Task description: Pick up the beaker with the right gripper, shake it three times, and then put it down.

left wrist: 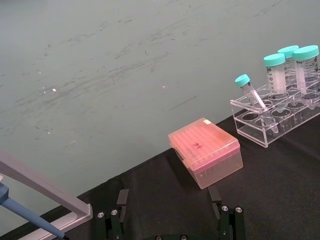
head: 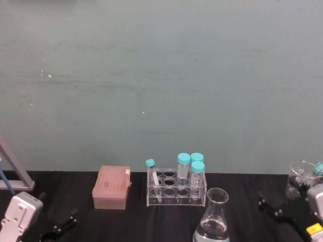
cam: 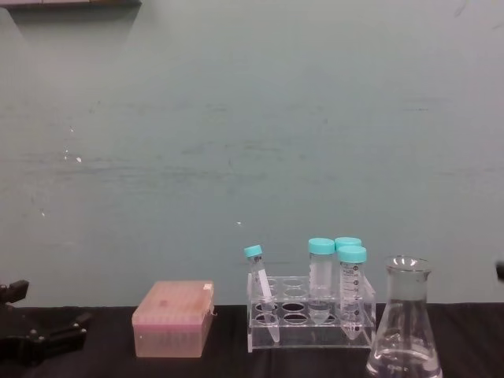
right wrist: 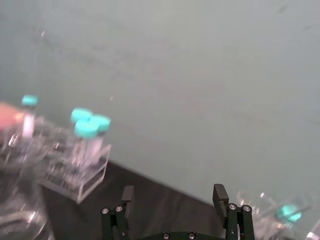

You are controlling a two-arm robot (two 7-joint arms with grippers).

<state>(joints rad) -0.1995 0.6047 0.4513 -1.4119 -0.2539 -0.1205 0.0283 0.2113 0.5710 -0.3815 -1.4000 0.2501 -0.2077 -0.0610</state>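
Head view: beaker (head: 216, 216) stands upright on the black table (head: 126, 224), clear liquid in its wide base, near the front right corner of the tube rack (head: 176, 195), on the robot's side of it. Nothing touches it. Chest view shows the same; the beaker's rim stands higher than the rack.

Right gripper (right wrist: 174, 200) is moving above the table at the right, beside the beaker but apart from it. Right wrist view shows its two fingers spread wide with nothing between them. The beaker is too blurred there to place.

Left gripper (left wrist: 169, 206) is parked low at the left side of the table, well apart from the beaker. Its fingers are spread and hold nothing.

The rack is clear plastic and holds three upright teal-capped tubes (head: 183, 166) toward its right, plus one thinner tube (head: 153, 176) leaning at its left end. A pink box (head: 111, 187) with its lid closed sits left of the rack, apart from it. Clear glassware (head: 302, 174) stands at the far right edge. A teal wall (head: 151, 75) is behind the table.
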